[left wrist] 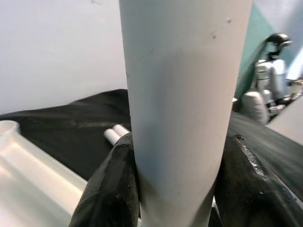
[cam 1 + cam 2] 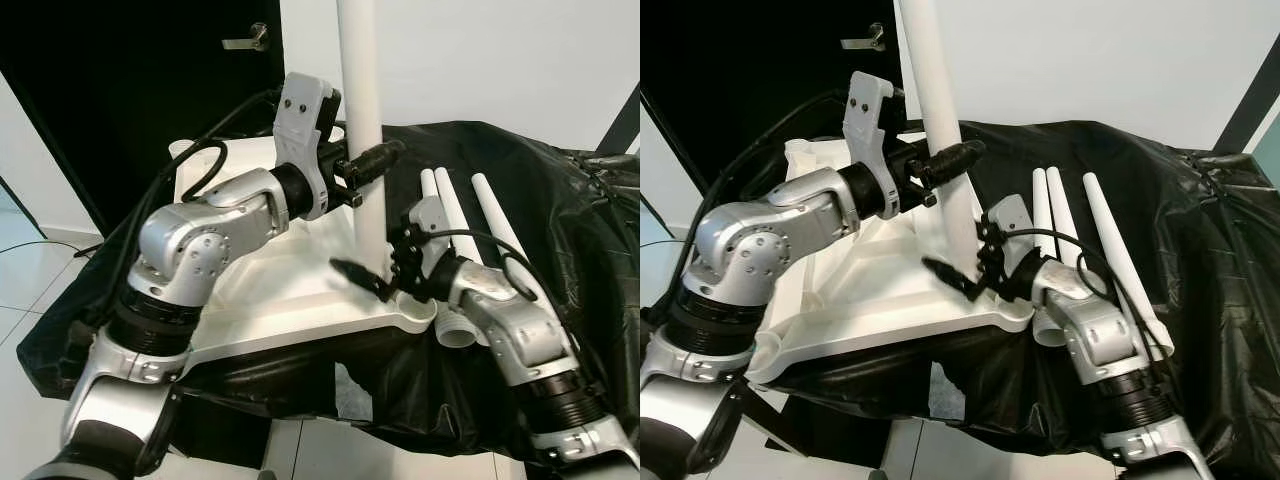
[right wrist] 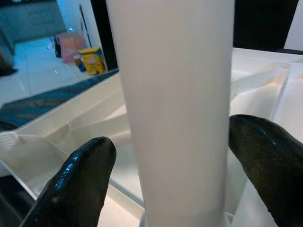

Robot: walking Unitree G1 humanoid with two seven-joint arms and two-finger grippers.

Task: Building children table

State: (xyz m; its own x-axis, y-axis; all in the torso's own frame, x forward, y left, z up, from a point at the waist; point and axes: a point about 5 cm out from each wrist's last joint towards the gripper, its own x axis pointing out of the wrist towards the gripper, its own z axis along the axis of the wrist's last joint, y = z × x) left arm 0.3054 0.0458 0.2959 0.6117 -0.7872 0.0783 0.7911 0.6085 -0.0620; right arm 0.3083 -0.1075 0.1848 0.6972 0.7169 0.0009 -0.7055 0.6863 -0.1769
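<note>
White plastic tabletop (image 2: 270, 290): lies upside down on black sheeting (image 2: 560, 230), ribs up, its near right corner socket close to the near edge of the sheeting.
Left pincer (image 2: 368, 165): high on the upright leg, its two black fingers (image 1: 111, 189) clamped round the shaft from both sides.
Upright leg (image 2: 362, 120): a white tube held over the tabletop, clear of the near right corner socket, near vertical, its top running out of frame.
Right pincer (image 2: 372, 280): low at the foot of that leg; its fingers (image 3: 78, 179) stand apart on either side of the tube, not pressing it as far as I can see.
Spare legs (image 2: 470, 225): three white tubes lying side by side on the sheeting, just right of the tabletop, far ends pointing away.
Step in hand: bringing the first leg to its socket, I would say; three are still to fit.
Next move: likely a carry to the far right corner socket with the leg kept plumb.
Edges and room: the near right corner is close to the edge, so a sideways shove could tip the tabletop off the near edge; open room lies above and on the left, while the spare legs crowd the right arm.
</note>
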